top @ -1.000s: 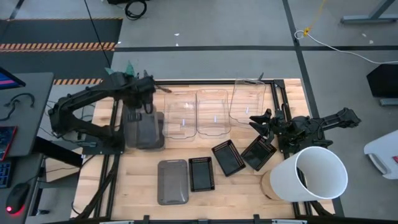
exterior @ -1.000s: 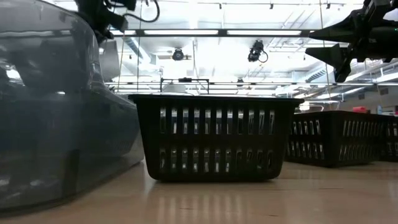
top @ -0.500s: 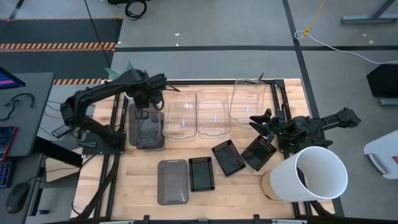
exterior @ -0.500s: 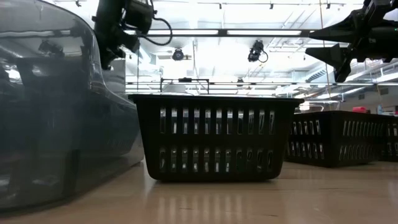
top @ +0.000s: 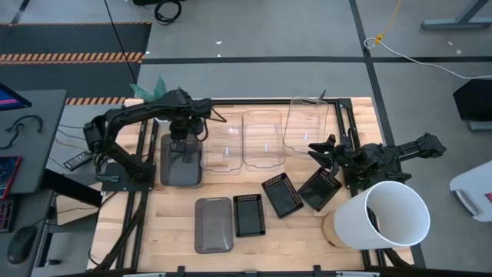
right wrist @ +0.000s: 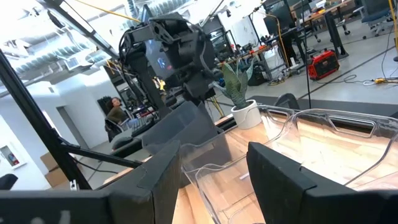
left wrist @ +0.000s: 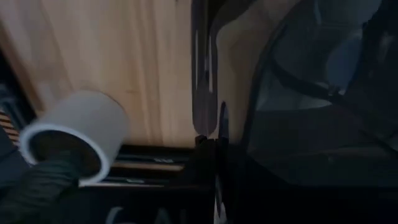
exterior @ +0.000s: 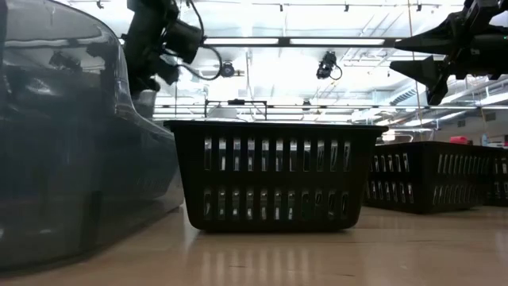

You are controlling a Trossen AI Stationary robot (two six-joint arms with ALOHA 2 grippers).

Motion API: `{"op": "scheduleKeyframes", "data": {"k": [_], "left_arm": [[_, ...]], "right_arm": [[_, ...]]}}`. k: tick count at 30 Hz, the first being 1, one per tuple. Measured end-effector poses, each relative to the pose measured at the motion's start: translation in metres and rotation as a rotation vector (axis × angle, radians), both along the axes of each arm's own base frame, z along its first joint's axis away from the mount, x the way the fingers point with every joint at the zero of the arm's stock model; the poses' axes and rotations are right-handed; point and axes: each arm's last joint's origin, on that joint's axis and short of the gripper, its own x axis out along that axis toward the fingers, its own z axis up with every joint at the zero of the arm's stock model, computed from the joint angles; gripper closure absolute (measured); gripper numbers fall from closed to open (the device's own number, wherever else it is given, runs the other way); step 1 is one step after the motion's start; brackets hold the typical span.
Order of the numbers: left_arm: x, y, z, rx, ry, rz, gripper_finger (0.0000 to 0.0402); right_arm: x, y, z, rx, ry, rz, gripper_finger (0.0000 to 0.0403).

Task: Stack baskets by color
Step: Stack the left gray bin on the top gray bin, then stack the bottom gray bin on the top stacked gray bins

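Note:
My left gripper (top: 185,136) is shut on a smoky grey basket (top: 181,161) at the table's far left; it also shows in the right wrist view (right wrist: 180,134). A second grey basket (top: 214,224) rests on its bottom near the front edge, beside a black mesh basket (top: 247,214). Two more black mesh baskets (top: 282,194) (top: 319,188) lie further right. Three clear baskets (top: 224,146) (top: 263,138) (top: 307,121) stand along the far side. My right gripper (top: 317,150) hovers open over the right-hand black basket. My left gripper pinches the grey basket's far short rim (left wrist: 203,112) between its two fingers, which come from above and point steeply down. The basket hangs below them, tilted a little with its near end lower. I cannot tell whether that end touches the table.
A big white bucket (top: 388,215) stands upright at the near right corner. A small white plant pot (left wrist: 74,134) stands by the table's far left edge, close to my left gripper. Bare wood shows between the clear baskets and the near row.
My left gripper has come down and a little toward the table's right with the grey basket, staying shut. The basket is now lower over the same spot.

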Motion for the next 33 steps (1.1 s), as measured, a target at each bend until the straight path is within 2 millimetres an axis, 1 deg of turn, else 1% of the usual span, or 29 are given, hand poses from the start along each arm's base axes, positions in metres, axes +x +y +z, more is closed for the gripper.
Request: {"op": "scheduleKeyframes", "data": {"k": [6, 11, 19, 22, 29, 33], "left_arm": [[-0.013, -0.008, -0.021, -0.044, 0.080, 0.005, 0.0397], [-0.016, -0.013, -0.036, -0.111, 0.089, 0.001, 0.0387], [-0.012, -0.021, -0.041, -0.106, 0.080, -0.051, 0.0379], [-0.007, -0.025, -0.041, -0.090, 0.058, -0.065, 0.0352], [0.000, -0.025, -0.043, -0.001, 0.025, -0.080, 0.0249], [0.000, -0.026, -0.040, 0.025, 0.028, -0.038, 0.0208]], "right_arm": [[0.000, 0.000, 0.000, 0.000, 0.000, -0.001, 0.0214], [0.000, 0.000, 0.000, 0.000, 0.000, 0.000, 0.0214], [0.000, 0.000, 0.000, 0.000, 0.000, -0.001, 0.0214], [0.000, 0.000, 0.000, 0.000, 0.000, 0.000, 0.0214], [0.000, 0.000, 0.000, 0.000, 0.000, 0.000, 0.0214], [0.000, 0.000, 0.000, 0.000, 0.000, -0.001, 0.0214]]}}
